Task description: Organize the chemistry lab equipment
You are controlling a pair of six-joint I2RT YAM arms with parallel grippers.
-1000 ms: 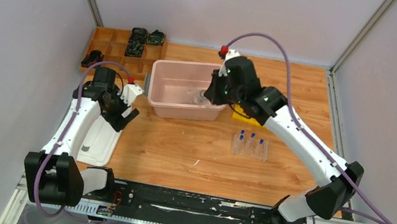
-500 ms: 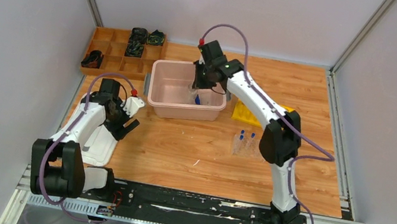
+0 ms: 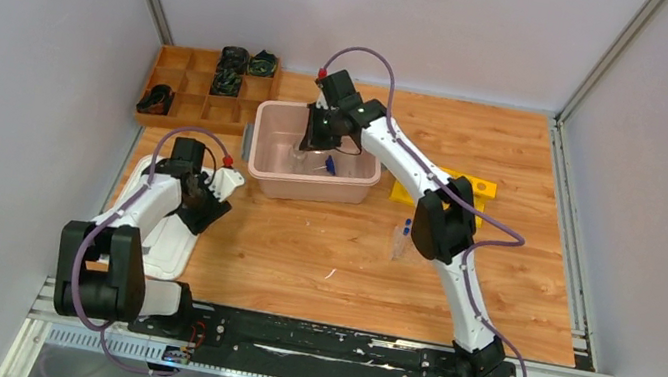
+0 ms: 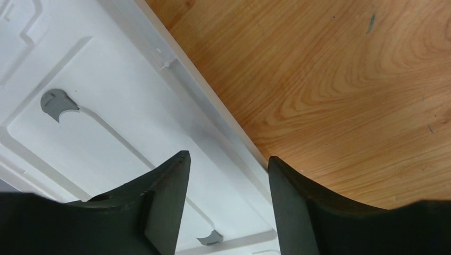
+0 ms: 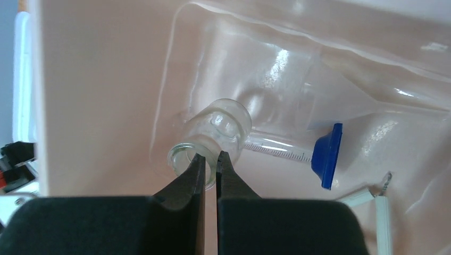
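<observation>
The right gripper (image 5: 210,162) is closed and empty over a small clear glass bottle, down inside the pink bin (image 5: 95,79) just beside a blue-capped tube (image 5: 325,155). That bottle is small and slippery, so I think once held it should lift slow and straight, away from the bin wall. The left gripper (image 4: 226,175) has its fingers apart and holds nothing over the white tray (image 4: 106,106).
</observation>
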